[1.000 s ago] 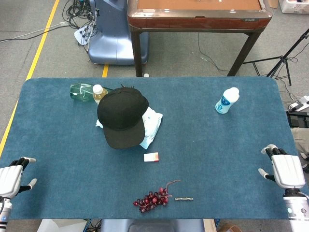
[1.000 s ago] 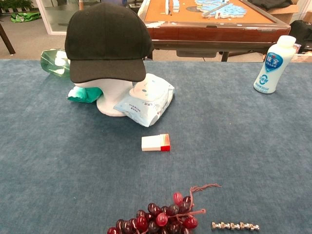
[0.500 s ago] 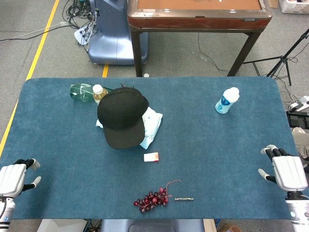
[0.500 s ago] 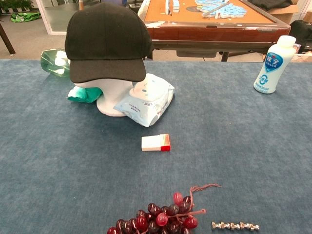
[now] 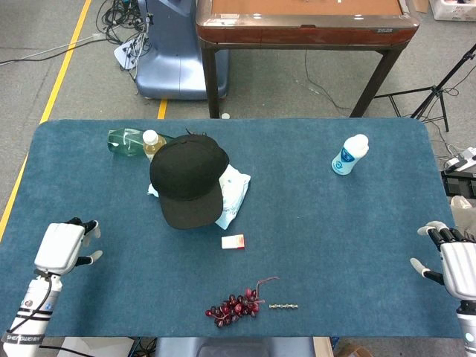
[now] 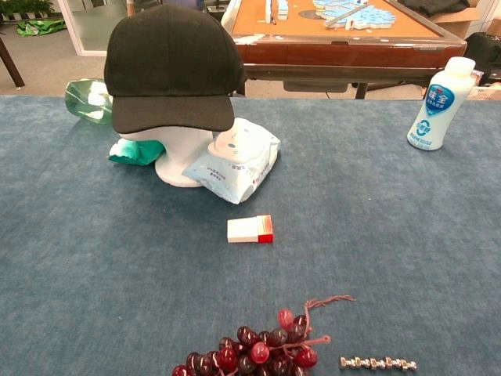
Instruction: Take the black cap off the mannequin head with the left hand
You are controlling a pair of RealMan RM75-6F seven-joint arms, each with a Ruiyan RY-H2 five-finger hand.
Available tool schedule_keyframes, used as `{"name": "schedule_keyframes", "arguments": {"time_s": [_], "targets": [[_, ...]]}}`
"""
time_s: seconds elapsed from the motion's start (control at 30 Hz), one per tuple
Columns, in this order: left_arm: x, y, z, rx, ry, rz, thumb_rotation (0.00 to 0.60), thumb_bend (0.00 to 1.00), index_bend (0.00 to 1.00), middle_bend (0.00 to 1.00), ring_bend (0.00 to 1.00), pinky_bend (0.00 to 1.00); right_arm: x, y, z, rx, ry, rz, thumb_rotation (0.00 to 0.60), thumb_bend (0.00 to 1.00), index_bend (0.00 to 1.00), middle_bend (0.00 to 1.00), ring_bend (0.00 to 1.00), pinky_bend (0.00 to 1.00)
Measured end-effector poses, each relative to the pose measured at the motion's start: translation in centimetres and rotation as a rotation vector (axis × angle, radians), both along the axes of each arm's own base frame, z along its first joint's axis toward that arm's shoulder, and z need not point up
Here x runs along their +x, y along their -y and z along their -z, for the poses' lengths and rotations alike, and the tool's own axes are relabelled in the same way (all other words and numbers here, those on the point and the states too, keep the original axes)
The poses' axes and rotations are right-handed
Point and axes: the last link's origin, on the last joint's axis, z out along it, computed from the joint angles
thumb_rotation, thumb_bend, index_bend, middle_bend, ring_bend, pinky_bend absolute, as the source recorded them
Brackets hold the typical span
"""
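The black cap [image 5: 189,179] [image 6: 171,65] sits on the white mannequin head [image 6: 178,153], brim toward the near edge, left of the table's middle. My left hand [image 5: 62,246] hovers over the near left part of the table, well left of and nearer than the cap, fingers apart and empty. Near the table's right edge my right hand [image 5: 455,260] is also empty with its fingers spread. Neither hand shows in the chest view.
A wet-wipe pack [image 5: 233,191] leans against the mannequin's right side. A green bottle [image 5: 132,141] lies behind the cap. A small white-and-red box [image 5: 233,241], red grapes [image 5: 236,306], a small metal chain [image 5: 283,306] and a white bottle [image 5: 349,155] are on the blue table [image 5: 335,230].
My left hand has moved in from the near left corner, up over the table toward the cap. The right hand has risen slightly. The cap has not moved.
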Motion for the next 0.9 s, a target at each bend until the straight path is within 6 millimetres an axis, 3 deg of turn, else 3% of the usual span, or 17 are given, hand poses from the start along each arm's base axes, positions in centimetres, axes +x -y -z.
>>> {"name": "schedule_keyframes", "arguments": {"time_s": [0.53,0.9], "targets": [[6.3,-3.1,3.5,-0.069,-0.010,0.116,0.600,0.00,0.55,0.73,0.50,0.69,-0.2,-0.1,-0.4,0.003,0.015,0.005,0.600,0.07,0.39,0.35,0.42,0.68],[8.8,-4.2,4.5,-0.016,0.007,0.125,0.600,0.00,0.58,0.78,0.55,0.70,-0.2,0.1,-0.3,0.012,0.004,0.015,0.600,0.07,0.39,0.35,0.42,0.68]]}}
